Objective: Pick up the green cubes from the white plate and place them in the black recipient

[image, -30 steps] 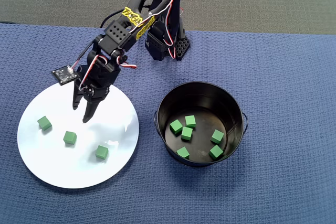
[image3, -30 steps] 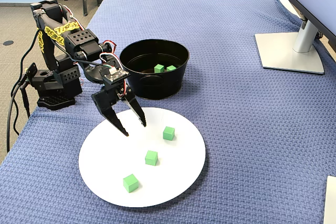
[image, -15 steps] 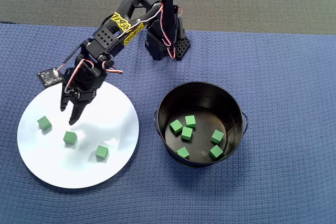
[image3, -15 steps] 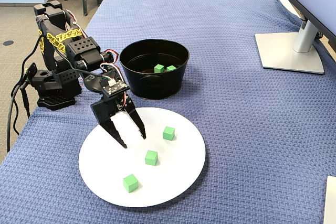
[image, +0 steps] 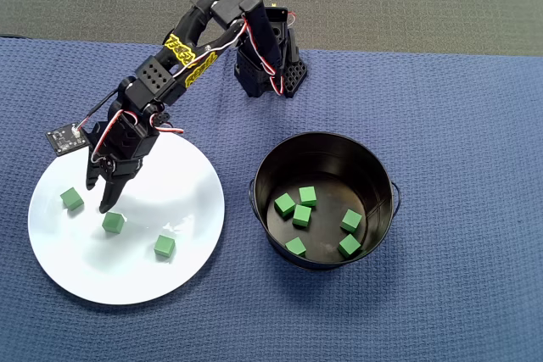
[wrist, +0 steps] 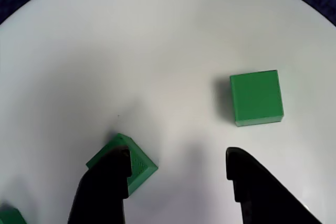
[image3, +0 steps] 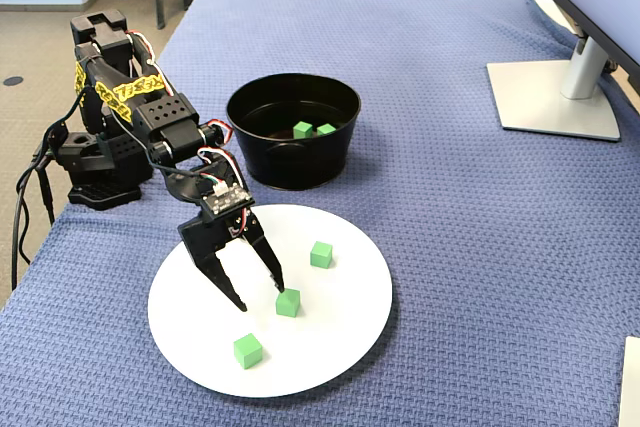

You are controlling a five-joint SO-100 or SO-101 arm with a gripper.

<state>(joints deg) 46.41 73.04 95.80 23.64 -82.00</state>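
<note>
- The gripper (image3: 258,293) is hanging wide open over the smooth, round white plate (image: 182,171), holding nothing.
- Three matte green cubes (image: 113,223) are sitting on the plate.
- Six more are lying inside the glossy, straight-walled black recipient (image: 386,177).

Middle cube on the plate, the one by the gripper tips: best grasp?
From above, pinching two opposite flat side faces of the middle green cube. It lies flat on the white plate, clear of its neighbours. The open gripper isn't yet centred on it; wrist view shows it turned diagonally.
</note>
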